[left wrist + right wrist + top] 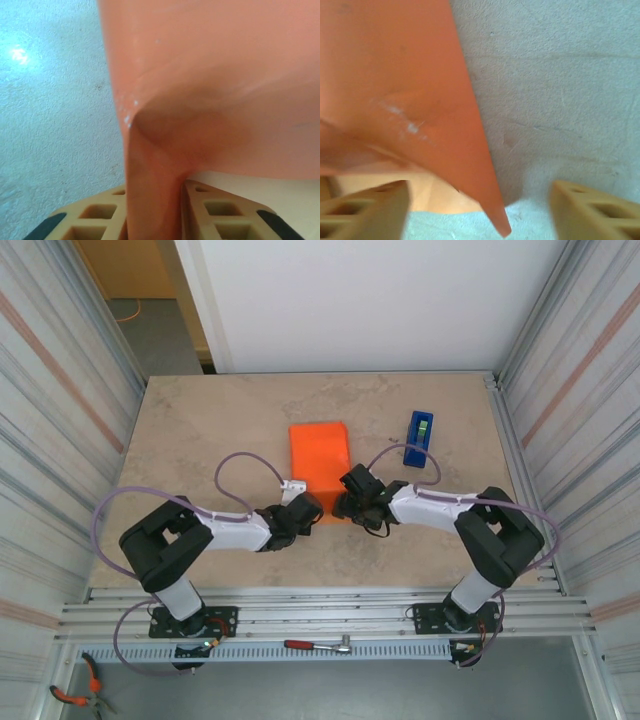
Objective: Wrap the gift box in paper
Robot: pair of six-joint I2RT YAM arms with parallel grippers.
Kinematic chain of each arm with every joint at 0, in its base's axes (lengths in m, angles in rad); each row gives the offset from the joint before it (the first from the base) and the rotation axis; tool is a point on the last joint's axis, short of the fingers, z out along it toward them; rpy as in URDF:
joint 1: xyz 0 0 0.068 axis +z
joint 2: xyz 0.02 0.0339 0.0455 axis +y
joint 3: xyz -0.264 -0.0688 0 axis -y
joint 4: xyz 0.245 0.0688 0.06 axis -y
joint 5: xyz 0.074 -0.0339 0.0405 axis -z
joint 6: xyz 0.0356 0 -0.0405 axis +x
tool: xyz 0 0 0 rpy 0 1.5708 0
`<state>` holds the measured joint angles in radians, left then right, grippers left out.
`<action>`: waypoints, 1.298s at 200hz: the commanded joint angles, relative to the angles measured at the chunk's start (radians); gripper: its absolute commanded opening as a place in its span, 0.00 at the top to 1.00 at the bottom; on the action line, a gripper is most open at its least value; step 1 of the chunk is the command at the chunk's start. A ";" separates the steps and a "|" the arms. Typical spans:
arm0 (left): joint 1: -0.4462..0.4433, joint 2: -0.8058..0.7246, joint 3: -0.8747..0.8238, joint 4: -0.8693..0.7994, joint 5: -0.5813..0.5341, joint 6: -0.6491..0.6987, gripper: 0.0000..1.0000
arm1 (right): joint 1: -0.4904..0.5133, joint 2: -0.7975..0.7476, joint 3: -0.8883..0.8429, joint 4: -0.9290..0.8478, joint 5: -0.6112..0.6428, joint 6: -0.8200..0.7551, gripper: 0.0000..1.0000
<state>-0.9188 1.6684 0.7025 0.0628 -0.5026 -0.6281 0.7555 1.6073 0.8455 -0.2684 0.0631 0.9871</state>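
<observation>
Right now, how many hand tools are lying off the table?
2. A red-handled ratchet lies mid-way along the slotted rail at the near edge; orange-handled pliers lie below that rail, at the left corner. Others may sit out of frame.

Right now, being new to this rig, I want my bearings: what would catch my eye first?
The bright orange paper sheet in the middle stands out. At its near edge the left gripper pinches a fold of it, while the right gripper stands open around its corner. A blue tape dispenser stands to its right.
</observation>
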 commanded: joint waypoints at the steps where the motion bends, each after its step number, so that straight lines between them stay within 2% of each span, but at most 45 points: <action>1: -0.005 0.008 -0.019 -0.064 -0.028 -0.021 0.73 | 0.007 -0.048 -0.012 -0.078 0.062 0.008 0.03; 5: -0.006 0.008 -0.020 -0.064 -0.028 -0.021 0.73 | 0.007 -0.051 -0.009 -0.082 0.067 0.005 0.00; 85: -0.019 0.012 -0.013 -0.062 -0.041 -0.014 0.87 | 0.040 -0.070 -0.022 -0.094 0.118 -0.029 0.02; 119: -0.033 0.025 0.004 -0.067 -0.049 0.000 0.97 | 0.032 -0.042 -0.013 -0.070 0.063 -0.042 0.00; 123: -0.034 0.027 0.008 -0.067 -0.051 0.003 1.00 | 0.032 -0.041 -0.017 -0.057 0.055 -0.042 0.01; 133: -0.038 0.032 0.013 -0.069 -0.053 0.007 1.00 | 0.030 -0.040 -0.027 -0.029 0.043 -0.038 0.04; 156: -0.044 0.041 0.020 -0.070 -0.056 0.016 1.00 | 0.027 -0.024 -0.020 -0.014 0.029 -0.036 0.16; 176: -0.045 0.037 0.020 -0.077 -0.064 0.012 1.00 | 0.026 -0.011 -0.009 -0.011 0.027 -0.038 0.30; 190: -0.045 0.027 0.015 -0.082 -0.074 0.006 0.92 | 0.022 -0.006 -0.008 -0.005 0.026 -0.038 0.40; 228: -0.037 -0.058 -0.009 -0.095 -0.082 0.015 0.76 | 0.010 0.009 -0.005 -0.005 0.011 -0.038 0.60; 243: -0.019 -0.124 -0.031 -0.096 -0.055 0.023 0.68 | 0.007 0.012 -0.006 -0.004 0.009 -0.040 0.82; 255: -0.001 -0.184 -0.052 -0.094 -0.033 0.027 0.59 | 0.006 0.012 -0.006 -0.003 0.005 -0.045 1.00; 259: 0.005 -0.205 -0.061 -0.094 -0.026 0.025 0.56 | 0.005 0.012 -0.008 -0.002 0.003 -0.047 1.00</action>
<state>-0.9417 1.5803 0.6769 -0.0086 -0.5537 -0.6033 0.7696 1.6043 0.8310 -0.2687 0.0734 0.9543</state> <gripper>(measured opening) 0.377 0.110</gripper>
